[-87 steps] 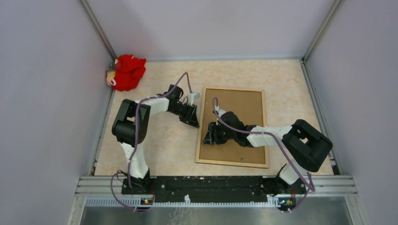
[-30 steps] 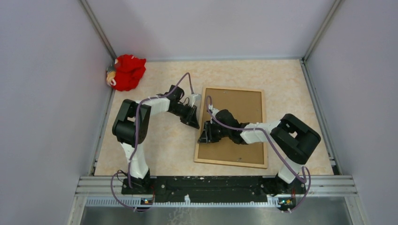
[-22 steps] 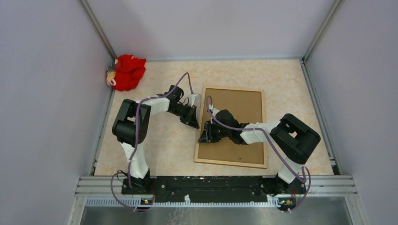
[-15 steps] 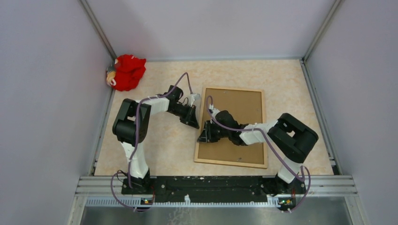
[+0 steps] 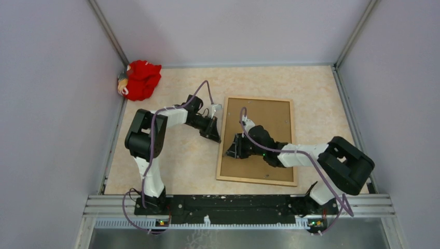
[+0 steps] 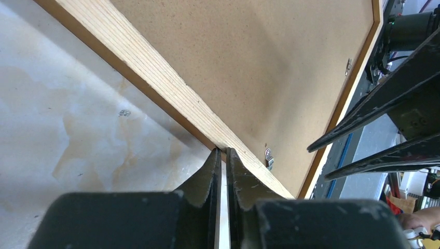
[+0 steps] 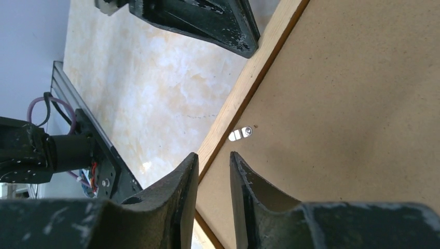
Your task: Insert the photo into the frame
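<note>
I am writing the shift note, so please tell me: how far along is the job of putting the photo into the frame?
Looks done: the backing board sits in the frame, back side up. No photo shows; it may lie underneath. In hand: the left gripper, shut, is at the frame's left edge; the right gripper, open, hovers by a metal tab. Left: probably securing the tabs.

Right arm (image 5: pixel 298 153) is covering mid backing board (image 5: pixel 264 111) from overhead. The frame (image 6: pixel 158 78) is running off both wrist views. Red bundle (image 5: pixel 140 79), far-left bench (image 5: pixel 181 166) corner, is reading too small to identify. Left gripper (image 6: pixel 221 150) jaws: whether pinching anything is not resolving.
</note>
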